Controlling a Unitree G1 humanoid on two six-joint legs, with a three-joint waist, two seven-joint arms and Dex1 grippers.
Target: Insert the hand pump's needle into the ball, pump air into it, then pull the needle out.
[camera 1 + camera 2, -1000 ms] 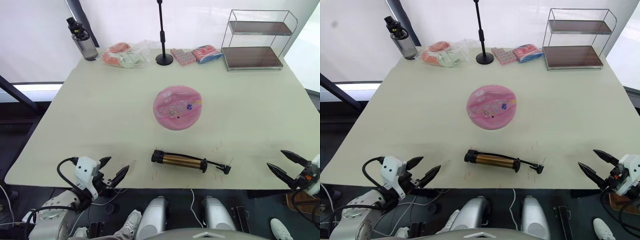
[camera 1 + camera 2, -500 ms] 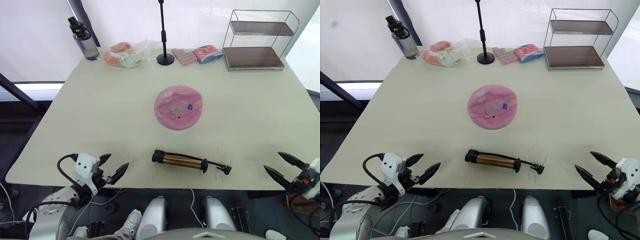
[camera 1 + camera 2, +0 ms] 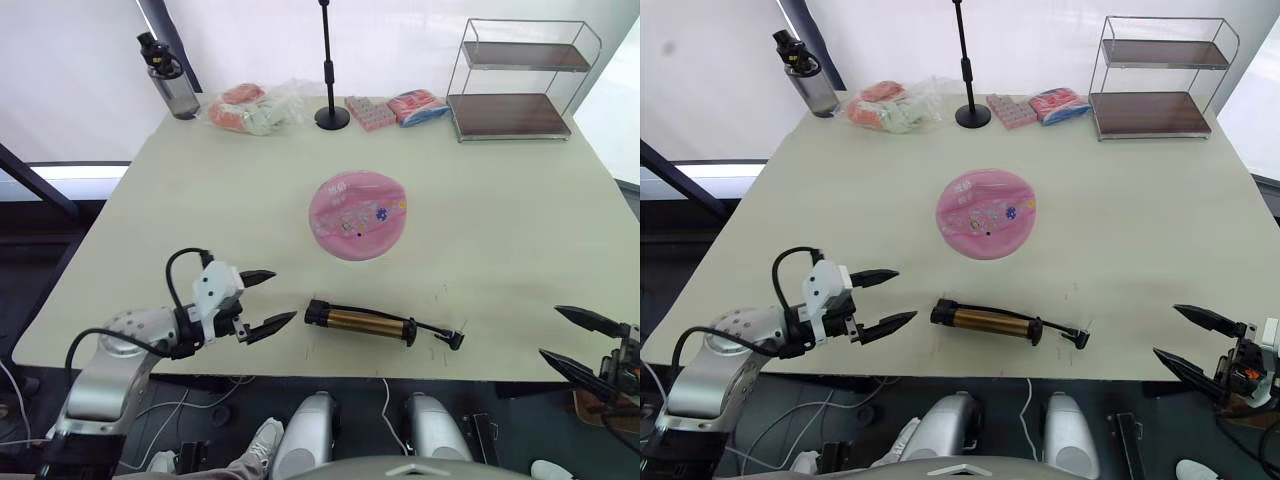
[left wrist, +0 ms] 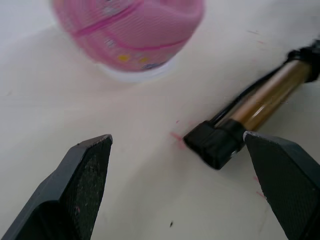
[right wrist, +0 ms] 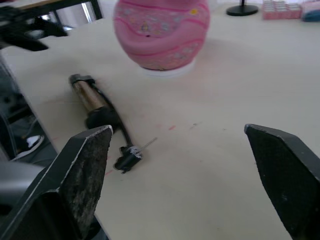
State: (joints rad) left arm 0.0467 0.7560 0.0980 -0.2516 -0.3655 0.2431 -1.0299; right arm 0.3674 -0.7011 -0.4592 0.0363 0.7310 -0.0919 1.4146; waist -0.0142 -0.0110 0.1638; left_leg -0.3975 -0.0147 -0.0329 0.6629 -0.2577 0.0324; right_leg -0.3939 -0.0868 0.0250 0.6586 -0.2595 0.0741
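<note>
The pink ball (image 3: pixel 357 215) rests on a white ring at the table's middle, its black valve hole facing up. The bronze hand pump (image 3: pixel 362 321) lies flat near the front edge, with its hose running along the barrel. Its needle (image 5: pixel 148 144) lies on the table at the pump's right end. My left gripper (image 3: pixel 284 295) is open just left of the pump's black end cap (image 4: pixel 215 145), a short gap away. My right gripper (image 3: pixel 549 331) is open over the table's front right part, well apart from the needle.
At the back stand a water bottle (image 3: pixel 172 80), a bag of packets (image 3: pixel 250 110), a black stand pole (image 3: pixel 328 70), pink packets (image 3: pixel 395 108) and a wire shelf (image 3: pixel 515 80). Bare tabletop (image 3: pixel 200 220) lies between the ball and the pump.
My left gripper has come up higher over the table and moved right, close to the pump's left end. The right gripper rose a little and moved slightly inward.
</note>
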